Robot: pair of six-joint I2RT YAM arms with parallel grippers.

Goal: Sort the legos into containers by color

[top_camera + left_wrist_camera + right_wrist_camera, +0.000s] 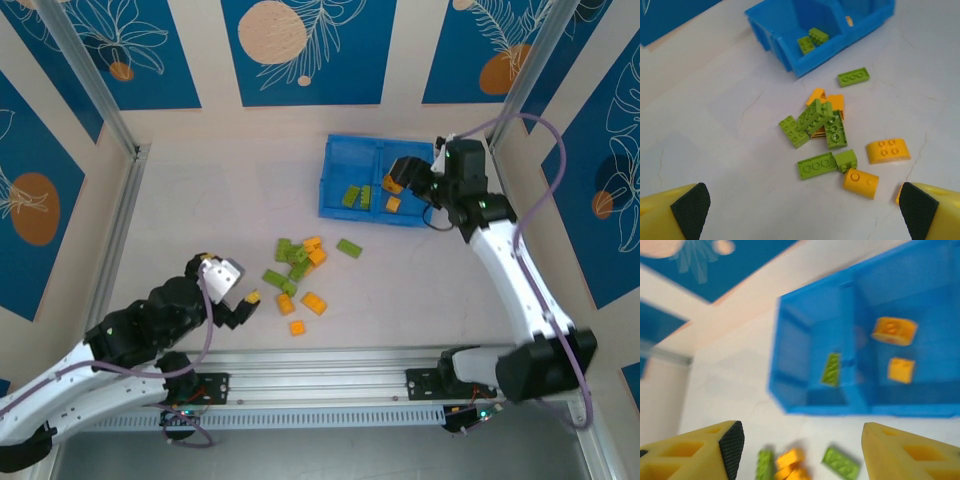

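Top external view: the loose legos (300, 268) lie scattered on the surface (200, 200) in front of the blue bin (350, 160), whose left compartment holds green bricks (356, 196) and right compartment orange bricks (393, 204). The right tool (402, 180) hangs over the bin's right compartment, fingers spread with nothing between them. The left tool (243, 303) sits near the scattered pile, also spread wide and empty.
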